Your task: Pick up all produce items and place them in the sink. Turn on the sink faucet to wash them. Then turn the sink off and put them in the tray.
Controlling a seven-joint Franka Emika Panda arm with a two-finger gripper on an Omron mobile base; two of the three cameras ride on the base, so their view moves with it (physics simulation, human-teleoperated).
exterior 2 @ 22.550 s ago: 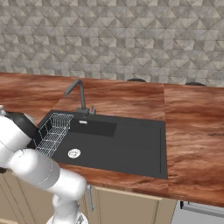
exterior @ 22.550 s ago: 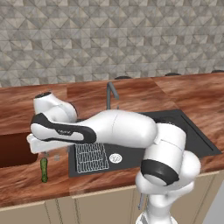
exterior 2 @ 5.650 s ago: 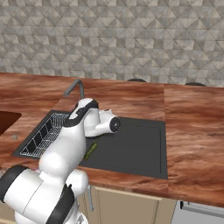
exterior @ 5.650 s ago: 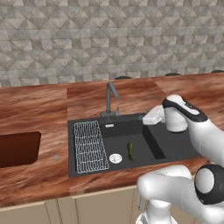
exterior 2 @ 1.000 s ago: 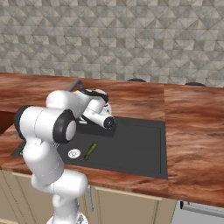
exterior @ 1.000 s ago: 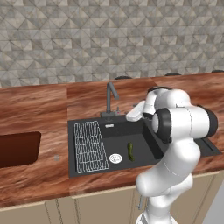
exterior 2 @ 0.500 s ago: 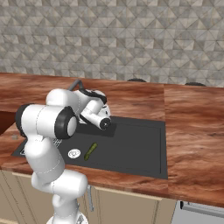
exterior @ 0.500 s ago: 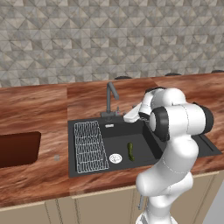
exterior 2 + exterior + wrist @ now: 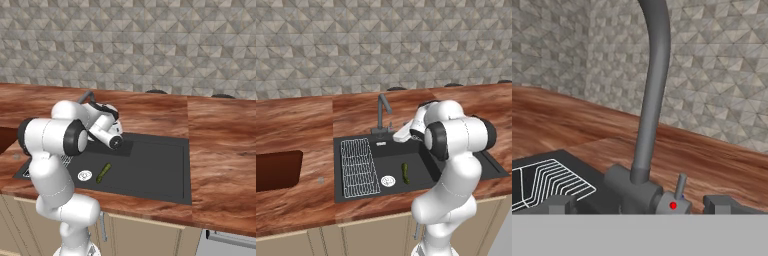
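Produce step looks done: small dark-green cucumber-like vegetable [image 9: 405, 173] lies on the floor of the large black rectangular sink [image 9: 456, 172], just beside the round silver drain [image 9: 388, 181] and right of the white wire rack [image 9: 358, 166]. Gripper [image 9: 639, 204] is wide open, holding nothing, lined up low on the slim dark grey metal faucet [image 9: 383, 114]; hand view has its small lever with the red dot [image 9: 679, 191] sitting between the two fingertips. No water visible, so my read is the tap is still off and we're on the turn-on step. Left to do: open the tap, wash, shut it off, then carry the vegetable to the shallow dark reddish-brown tray [image 9: 277, 170] at the left end of the wood table [image 9: 301, 125], well apart from the sink.
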